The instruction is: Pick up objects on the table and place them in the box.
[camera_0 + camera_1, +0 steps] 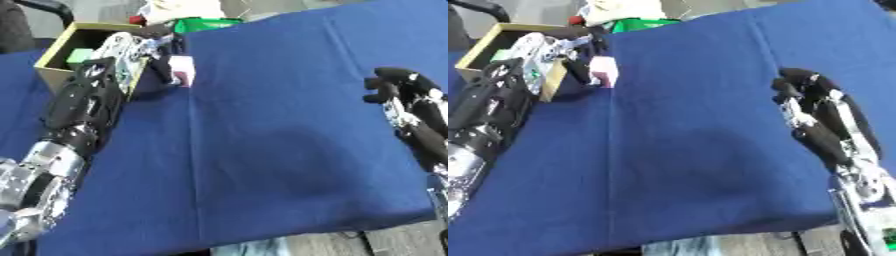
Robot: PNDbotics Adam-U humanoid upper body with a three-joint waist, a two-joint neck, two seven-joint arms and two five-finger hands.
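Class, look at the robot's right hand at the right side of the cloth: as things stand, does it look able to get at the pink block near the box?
Probably not without a long reach. The right hand is far across the blue cloth from the pink block, and the left hand already sits at the block beside the box.

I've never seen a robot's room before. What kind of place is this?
Probably a robot practice room or lab. A table with a blue cloth holds a cardboard box and a pink block by the robot's left hand.

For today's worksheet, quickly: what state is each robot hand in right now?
Left hand: open at the pink block, beside the box.
Right hand: mostly open, holding nothing.
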